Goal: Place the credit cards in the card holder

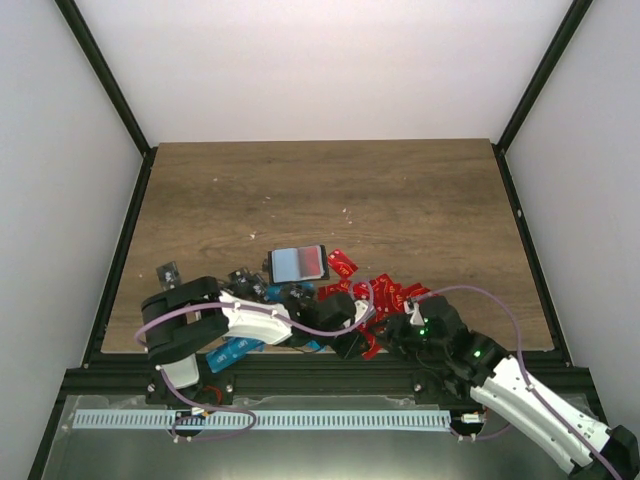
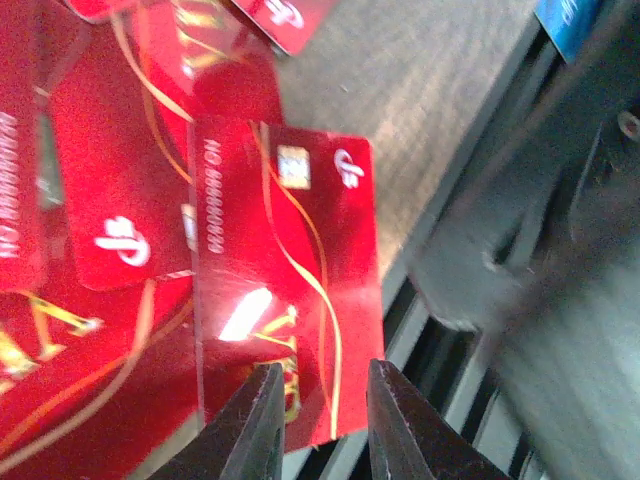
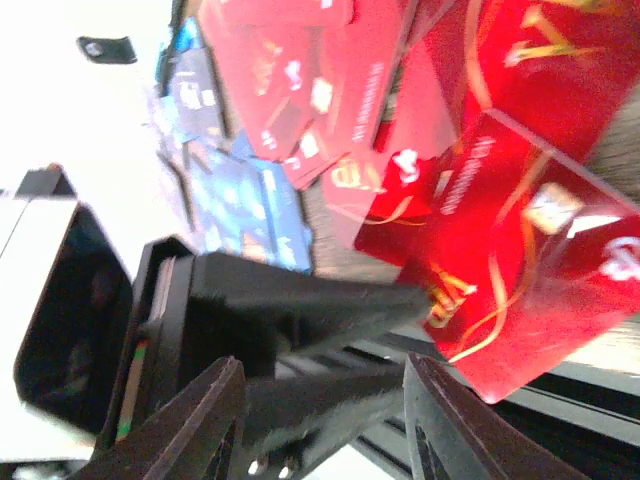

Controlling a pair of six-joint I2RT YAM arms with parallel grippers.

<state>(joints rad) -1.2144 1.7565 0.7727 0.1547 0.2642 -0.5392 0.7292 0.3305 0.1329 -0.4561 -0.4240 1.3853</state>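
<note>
The card holder (image 1: 298,263) lies open on the table, its pale inside facing up. Red credit cards (image 1: 392,294) are heaped to its right, with blue ones (image 1: 236,349) and dark ones (image 1: 244,279) to the left. One red card (image 2: 285,270) (image 3: 520,290) juts over the table's near edge. My left gripper (image 2: 320,405) (image 1: 357,335) straddles that card's near edge, its jaws narrow but apart. My right gripper (image 3: 325,420) (image 1: 396,330) is open just right of it, with only the left gripper's black fingers (image 3: 300,300) in front of it.
A black metal frame rail (image 1: 330,372) runs along the table's near edge, right under the overhanging card. Both arms crowd together at the front centre. Black posts (image 1: 110,90) and white walls close off the sides and back.
</note>
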